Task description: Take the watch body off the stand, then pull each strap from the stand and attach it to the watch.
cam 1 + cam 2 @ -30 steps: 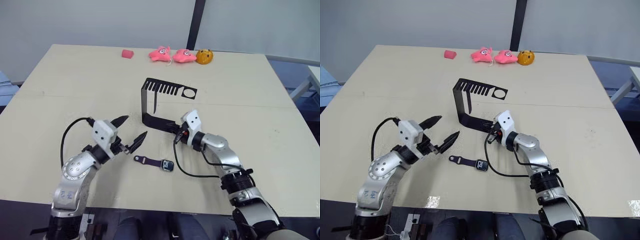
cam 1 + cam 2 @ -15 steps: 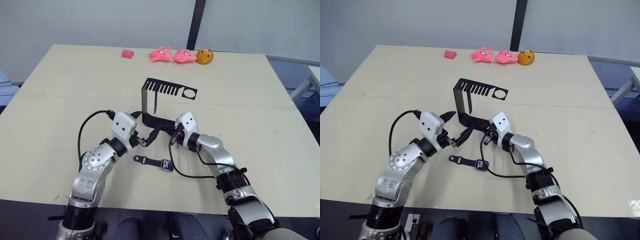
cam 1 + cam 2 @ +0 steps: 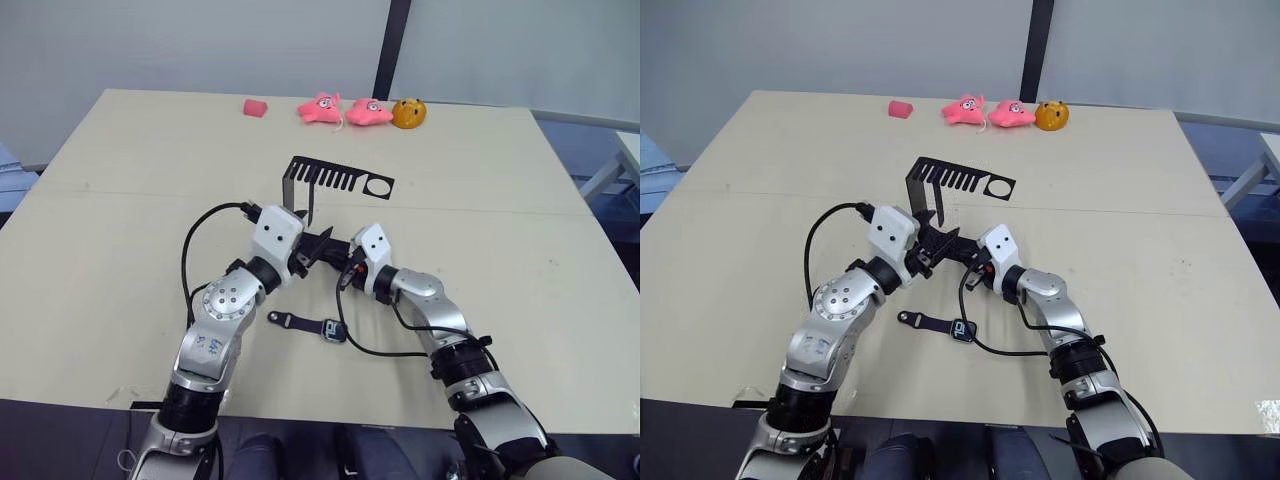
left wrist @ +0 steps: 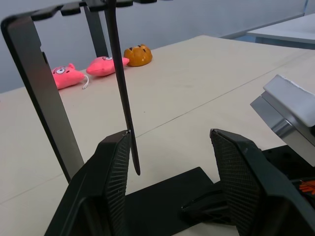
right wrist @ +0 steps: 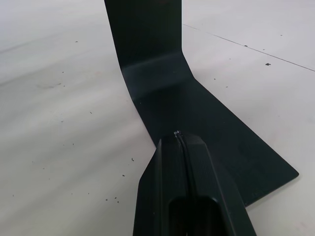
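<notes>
- Pale beige desk [image 3: 120,200] spreads before a plain grey wall; along its far edge sit a small pink block [image 3: 255,107], two pink plush toys [image 3: 343,109] and an orange plush toy [image 3: 408,113], all well apart from the work.
- Near the desk's middle stands the stand [image 3: 295,205], its flat foot on the surface and its comb-slotted top plate reaching toward the robot's right.
- One strap [image 4: 119,83] hangs straight down from a slot in that plate, so its free lower end is easy to reach from the side.
- The left gripper [image 4: 170,162] has its jaws partly open, holding nothing; the strap's tip lies just at the inner face of one finger [image 4: 115,169], the other finger well off to the far side. I judge it is lined up to close on the strap and pull it free.
- The right gripper [image 5: 179,147] has its jaws pressed together with nothing between them, the tips resting on the stand's foot. Likely this pins the light bracket so it does not slide or tip when the strap is tugged.
- The watch body [image 3: 334,331] lies flat on the desk nearer the robot, already off the stand, with the other strap [image 3: 295,321] running from its left side, seemingly attached.
- Main risk, as I read it: the thin strap slipping past the finger as the jaws close.
</notes>
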